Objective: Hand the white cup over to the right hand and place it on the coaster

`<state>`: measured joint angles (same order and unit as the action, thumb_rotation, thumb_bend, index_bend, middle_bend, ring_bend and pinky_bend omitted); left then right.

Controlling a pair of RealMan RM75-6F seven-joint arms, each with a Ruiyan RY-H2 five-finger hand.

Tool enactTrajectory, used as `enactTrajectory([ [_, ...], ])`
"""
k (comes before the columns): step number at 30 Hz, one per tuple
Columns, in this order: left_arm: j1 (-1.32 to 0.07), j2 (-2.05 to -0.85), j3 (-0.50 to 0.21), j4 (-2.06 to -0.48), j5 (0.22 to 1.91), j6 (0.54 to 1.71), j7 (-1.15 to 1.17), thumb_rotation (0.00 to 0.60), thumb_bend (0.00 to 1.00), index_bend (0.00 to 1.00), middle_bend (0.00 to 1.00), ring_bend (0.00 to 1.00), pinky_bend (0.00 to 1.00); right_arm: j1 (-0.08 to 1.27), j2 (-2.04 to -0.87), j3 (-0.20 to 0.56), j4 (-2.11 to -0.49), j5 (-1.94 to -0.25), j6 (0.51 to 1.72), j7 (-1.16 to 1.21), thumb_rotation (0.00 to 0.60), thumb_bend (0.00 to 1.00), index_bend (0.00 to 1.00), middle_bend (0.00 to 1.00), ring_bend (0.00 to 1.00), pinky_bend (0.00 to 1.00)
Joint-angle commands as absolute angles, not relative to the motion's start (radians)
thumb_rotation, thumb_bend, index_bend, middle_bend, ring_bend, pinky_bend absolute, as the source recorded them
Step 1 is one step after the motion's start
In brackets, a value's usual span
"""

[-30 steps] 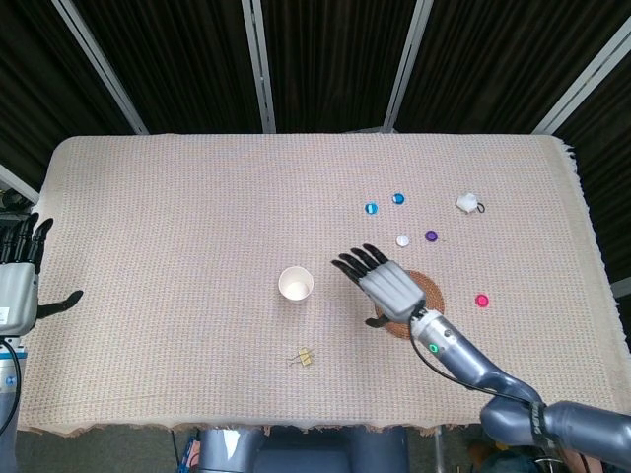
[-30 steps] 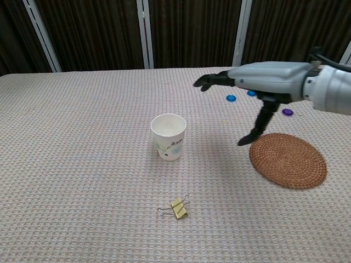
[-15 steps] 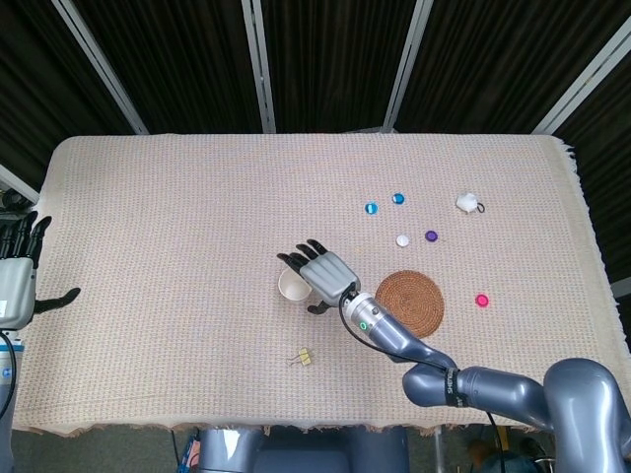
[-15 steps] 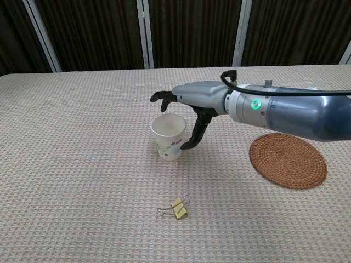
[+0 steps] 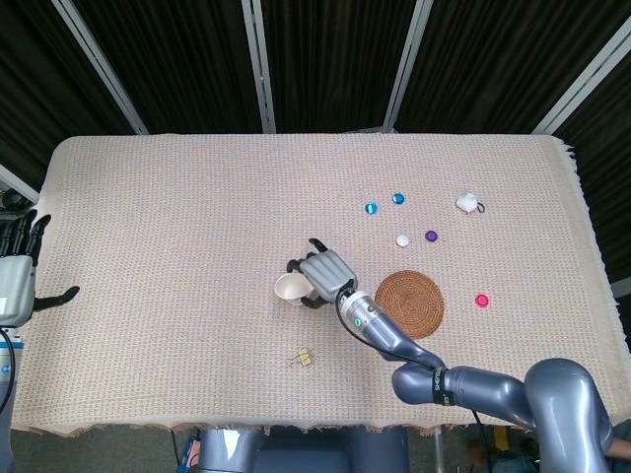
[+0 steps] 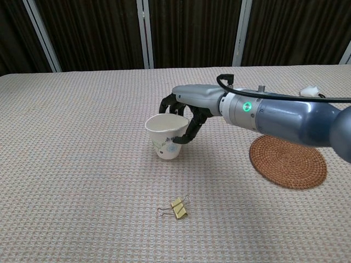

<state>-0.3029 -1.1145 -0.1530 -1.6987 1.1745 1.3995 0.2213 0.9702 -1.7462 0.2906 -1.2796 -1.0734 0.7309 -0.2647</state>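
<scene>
The white cup [image 5: 289,288] [image 6: 164,138] stands near the table's middle, tipped slightly to the left. My right hand [image 5: 323,271] [image 6: 189,104] grips it from the right, fingers curled over the far rim and the thumb against its side. The round woven coaster [image 5: 409,304] [image 6: 288,160] lies bare to the right of the cup, partly behind my right forearm in the chest view. My left hand [image 5: 18,271] hangs off the table's left edge, fingers apart and holding nothing; only the head view shows it.
A yellow binder clip [image 5: 305,357] [image 6: 175,207] lies in front of the cup. Several small coloured caps lie beyond the coaster, among them a blue cap [image 5: 371,208] and a purple cap [image 5: 482,301]. A small white object [image 5: 468,203] sits at the far right.
My right hand swept left from above the coaster to the cup and closed its fingers around it; the cup now tilts left. The left hand stayed put.
</scene>
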Motion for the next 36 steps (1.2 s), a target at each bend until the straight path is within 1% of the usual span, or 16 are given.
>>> enactTrajectory([
  [1,-0.303,-1.115,-0.154,-1.698,1.175,1.396,0.223,0.6,0.0,0.0,0.0,0.0,0.0,0.964,-1.729,0.305,-1.299,-1.068,0.747,-0.246,0.6,0.23,0.32,0.43,0.33,0.07],
  [4,-0.303,-1.116,-0.155,-1.699,1.176,1.39,0.223,0.6,0.0,0.0,0.0,0.0,0.0,0.946,-1.685,0.316,-1.343,-1.063,0.767,-0.231,0.6,0.23,0.32,0.43,0.33,0.07],
  [8,-0.305,-1.117,-0.154,-1.698,1.178,1.379,0.225,0.6,0.0,0.0,0.0,0.0,0.0,0.898,-1.583,0.306,-1.437,-1.055,0.801,-0.227,0.6,0.25,0.31,0.43,0.33,0.08],
  [13,-0.303,-1.117,-0.151,-1.705,1.191,1.374,0.227,0.6,0.0,0.0,0.0,0.0,0.0,0.806,-1.441,0.241,-1.544,-1.07,0.841,-0.217,0.6,0.25,0.31,0.43,0.32,0.08],
  [18,-0.301,-1.121,-0.146,-1.713,1.205,1.376,0.237,0.6,0.0,0.0,0.0,0.0,0.0,0.718,-1.351,0.17,-1.598,-1.108,0.884,-0.176,0.6,0.25,0.31,0.43,0.32,0.08],
  [23,-0.3,-1.125,-0.143,-1.718,1.215,1.377,0.246,0.6,0.0,0.0,0.0,0.0,0.0,0.664,-1.325,0.128,-1.594,-1.145,0.913,-0.127,0.6,0.25,0.31,0.43,0.32,0.08],
  [27,-0.3,-1.131,-0.139,-1.718,1.221,1.375,0.256,0.6,0.0,0.0,0.0,0.0,0.0,0.632,-1.327,0.097,-1.554,-1.2,0.936,-0.087,0.6,0.25,0.31,0.43,0.32,0.08],
  [31,-0.3,-1.135,-0.14,-1.716,1.22,1.373,0.263,0.6,0.0,0.0,0.0,0.0,0.0,0.617,-1.34,0.085,-1.51,-1.247,0.953,-0.044,0.6,0.25,0.31,0.43,0.32,0.08],
  [36,-0.299,-1.137,-0.142,-1.713,1.217,1.371,0.265,0.6,0.0,0.0,0.0,0.0,0.0,0.608,-1.344,0.082,-1.487,-1.26,0.953,-0.013,0.6,0.25,0.3,0.43,0.32,0.08],
])
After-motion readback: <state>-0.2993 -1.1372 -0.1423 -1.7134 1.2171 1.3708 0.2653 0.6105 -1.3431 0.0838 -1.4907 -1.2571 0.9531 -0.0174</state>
